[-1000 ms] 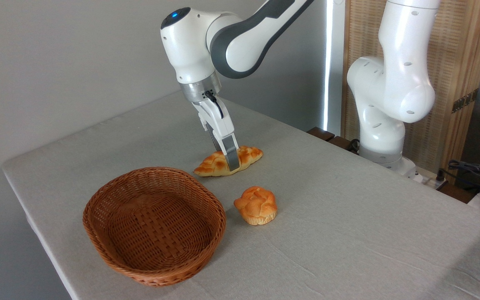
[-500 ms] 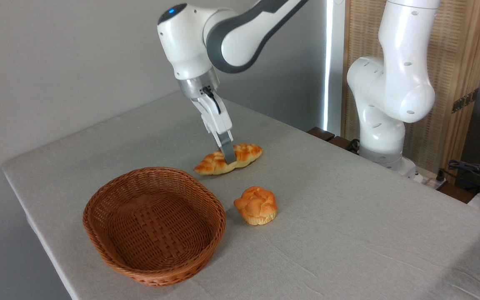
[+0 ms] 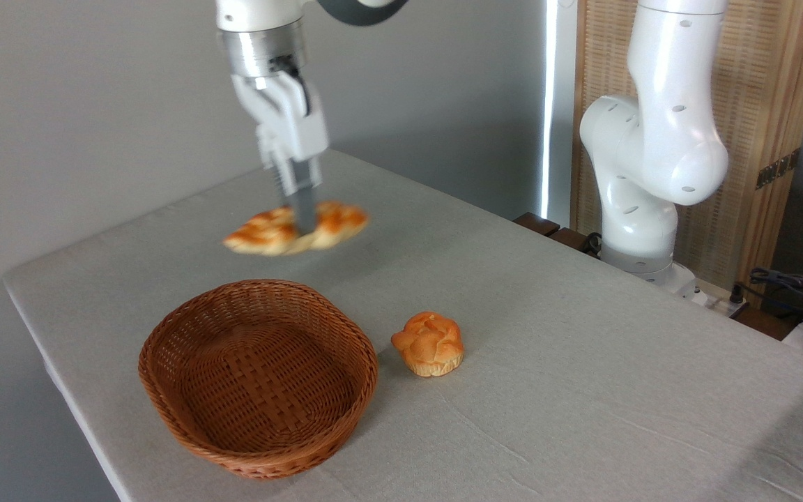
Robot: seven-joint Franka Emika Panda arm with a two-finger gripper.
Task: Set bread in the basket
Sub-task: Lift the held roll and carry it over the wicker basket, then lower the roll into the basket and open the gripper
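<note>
Golden bread (image 3: 265, 233) hangs blurred at upper centre of the frame, clamped mid-length in your gripper (image 3: 302, 217), clear of the table (image 3: 583, 362). You're in the carry step; next, bring it down-frame over the empty basket (image 3: 164, 335), lower, then let go

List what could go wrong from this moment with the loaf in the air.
The gripper pinches the bread only at its middle, so its overhanging ends could tilt or slip free. The loaf hangs behind the basket, not above it; an early release lands it on the table. Its long ends may catch the rim.
</note>
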